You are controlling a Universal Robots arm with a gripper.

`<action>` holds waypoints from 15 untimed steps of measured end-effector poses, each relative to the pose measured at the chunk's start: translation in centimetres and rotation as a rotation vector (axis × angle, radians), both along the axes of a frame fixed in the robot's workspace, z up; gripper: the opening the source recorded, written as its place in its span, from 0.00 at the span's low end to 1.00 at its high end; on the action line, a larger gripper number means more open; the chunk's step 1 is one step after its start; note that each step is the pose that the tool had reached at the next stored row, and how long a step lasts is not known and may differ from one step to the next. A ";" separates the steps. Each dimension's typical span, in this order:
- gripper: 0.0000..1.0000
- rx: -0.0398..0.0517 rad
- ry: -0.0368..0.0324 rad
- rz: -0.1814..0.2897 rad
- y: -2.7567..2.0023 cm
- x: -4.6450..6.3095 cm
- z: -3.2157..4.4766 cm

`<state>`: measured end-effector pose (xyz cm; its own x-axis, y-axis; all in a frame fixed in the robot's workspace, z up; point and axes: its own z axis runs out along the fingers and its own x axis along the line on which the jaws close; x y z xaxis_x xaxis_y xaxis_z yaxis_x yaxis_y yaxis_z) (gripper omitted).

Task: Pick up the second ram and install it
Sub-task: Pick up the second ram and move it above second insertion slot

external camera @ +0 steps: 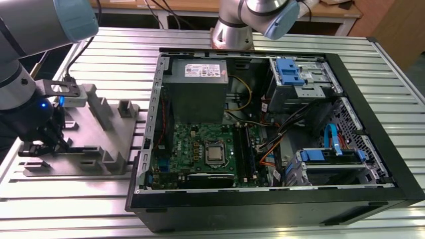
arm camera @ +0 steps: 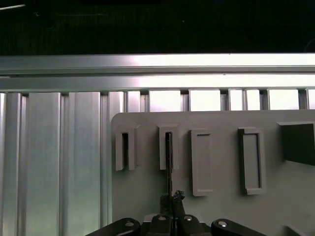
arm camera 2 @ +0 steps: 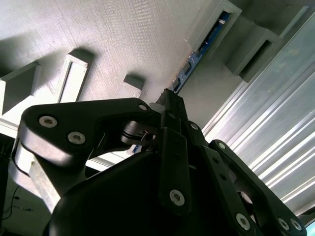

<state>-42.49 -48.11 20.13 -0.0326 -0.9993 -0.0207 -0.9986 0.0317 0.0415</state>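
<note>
The second ram [arm camera 2: 204,46] is a thin dark-and-blue strip standing on edge in a slot of the grey fixture [arm camera 2: 123,39]. In the first wrist view the ram [arm camera: 169,162] appears edge-on as a thin dark line running from a slot of the fixture [arm camera: 221,206] down to my gripper [arm camera: 172,199]. My gripper [arm camera 2: 170,98] has its fingers closed together on the near end of the strip. In the exterior view my gripper [external camera: 41,145] hangs low over the fixture [external camera: 99,144] at the exterior view's left.
An open computer case [external camera: 279,199] lies to the exterior view's right of the fixture, with the green motherboard [external camera: 199,144] and its long black slots [external camera: 244,149] inside. A second arm's base [external camera: 232,30] stands behind the case. The table is ribbed aluminium [arm camera: 49,162].
</note>
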 end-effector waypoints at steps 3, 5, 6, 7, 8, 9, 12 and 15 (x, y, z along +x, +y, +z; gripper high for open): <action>0.08 0.0000 0.0002 0.000 0.00 0.0 0.02; 0.08 0.0002 0.0002 0.000 0.00 0.0 0.02; 0.08 0.0002 0.0002 0.000 0.00 0.0 0.02; 0.08 0.0002 0.0002 0.000 0.00 0.0 0.02; 0.08 0.0003 0.0002 0.000 0.00 0.0 0.02; 0.08 0.0002 0.0002 0.000 0.00 0.0 0.02; 0.08 0.0009 0.0005 0.000 -0.01 0.0 0.09; 0.08 0.0011 0.0002 0.000 0.00 0.0 0.33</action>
